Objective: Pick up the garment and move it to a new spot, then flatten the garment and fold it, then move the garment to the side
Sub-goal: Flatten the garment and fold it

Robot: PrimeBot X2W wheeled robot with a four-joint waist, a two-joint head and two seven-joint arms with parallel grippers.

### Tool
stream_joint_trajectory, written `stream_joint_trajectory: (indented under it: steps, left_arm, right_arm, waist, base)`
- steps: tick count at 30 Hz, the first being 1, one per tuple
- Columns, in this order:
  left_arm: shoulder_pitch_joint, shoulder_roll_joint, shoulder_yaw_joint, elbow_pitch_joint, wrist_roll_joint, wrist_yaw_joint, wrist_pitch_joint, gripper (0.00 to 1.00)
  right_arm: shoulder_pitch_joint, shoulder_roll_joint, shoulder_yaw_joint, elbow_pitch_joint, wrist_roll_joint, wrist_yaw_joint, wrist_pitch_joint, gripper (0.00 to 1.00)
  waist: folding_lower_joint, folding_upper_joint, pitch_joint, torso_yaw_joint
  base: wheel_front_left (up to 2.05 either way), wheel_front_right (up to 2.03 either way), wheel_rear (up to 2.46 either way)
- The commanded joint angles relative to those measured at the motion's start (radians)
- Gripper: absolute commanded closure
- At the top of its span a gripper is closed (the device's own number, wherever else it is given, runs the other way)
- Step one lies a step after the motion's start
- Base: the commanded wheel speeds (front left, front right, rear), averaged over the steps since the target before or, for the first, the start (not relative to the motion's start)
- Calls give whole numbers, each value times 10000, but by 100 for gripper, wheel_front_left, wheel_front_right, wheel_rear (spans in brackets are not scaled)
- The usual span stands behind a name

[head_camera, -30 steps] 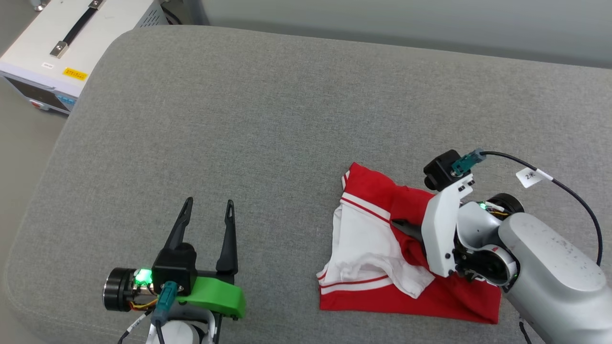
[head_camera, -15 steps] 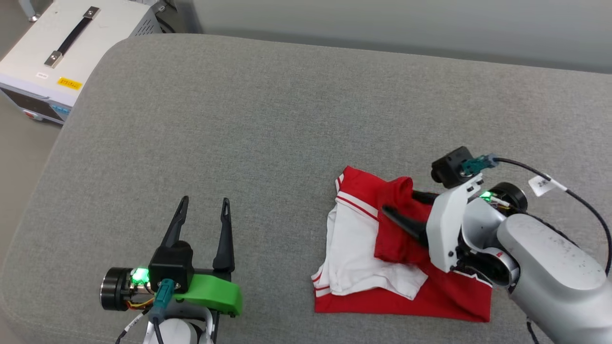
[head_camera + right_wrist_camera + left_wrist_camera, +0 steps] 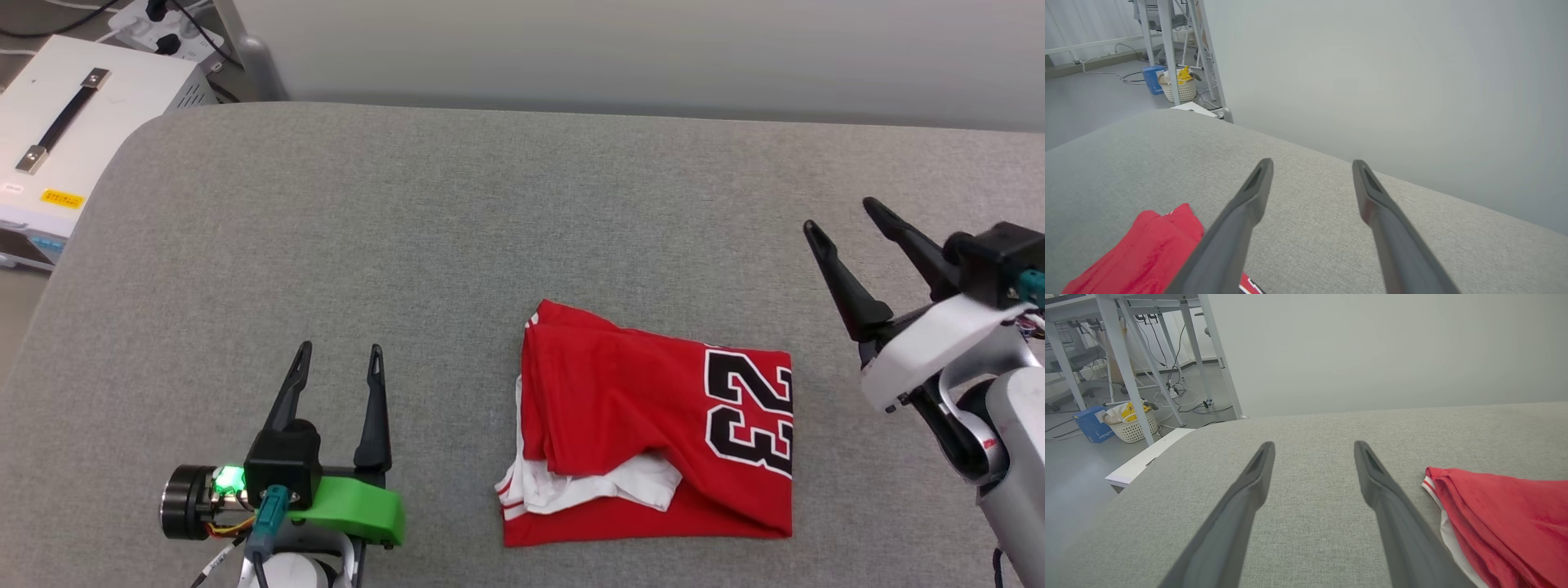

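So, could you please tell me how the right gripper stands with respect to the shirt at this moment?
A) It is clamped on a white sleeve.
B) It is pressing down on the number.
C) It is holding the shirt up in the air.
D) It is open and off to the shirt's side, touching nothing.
D: the right gripper is open and clear of the shirt, which lies folded on the grey cushion.
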Motion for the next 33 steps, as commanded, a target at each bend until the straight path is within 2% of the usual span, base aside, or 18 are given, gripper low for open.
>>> stream_joint_trajectory:
  steps: [1, 6, 10, 16, 24, 33]
  left_arm:
    - [121, 68, 50, -56, 72, -15, -57, 0]
    - [169, 115, 97, -131, 76, -17, -57, 0]
    - [245, 149, 134, -171, 73, -12, -57, 0]
    - [523, 205, 189, -250, 73, 16, -57, 0]
    - [930, 242, 99, -272, 114, 5, -57, 0]
    - [1140, 273, 43, -313, 104, 11, -57, 0]
  right_arm:
    - [382, 227, -435, -133, -576, -7, -376, 0]
    - [1597, 1275, -2187, -624, -2157, -7, -1413, 0]
    - [2604, 2135, -3229, -1152, -2978, -7, -1777, 0]
    - [3741, 3147, -4219, -1849, -3810, -7, -1942, 0]
    - [4902, 3877, -4500, -2426, -4379, -7, -1968, 0]
    - [5648, 4146, -4492, -2679, -4631, -7, -1971, 0]
  waist:
    - [-1, 0, -112, -162]
    - [-1, 0, -244, -313]
    - [-1, 0, -387, -362]
    - [-1, 0, -656, -449]
    - [-1, 0, -1002, -437]
    - [-1, 0, -1142, -417]
  base:
    - [0, 0, 0]
    - [0, 0, 0]
    - [0, 0, 0]
    - [0, 0, 0]
    - [0, 0, 0]
    - [0, 0, 0]
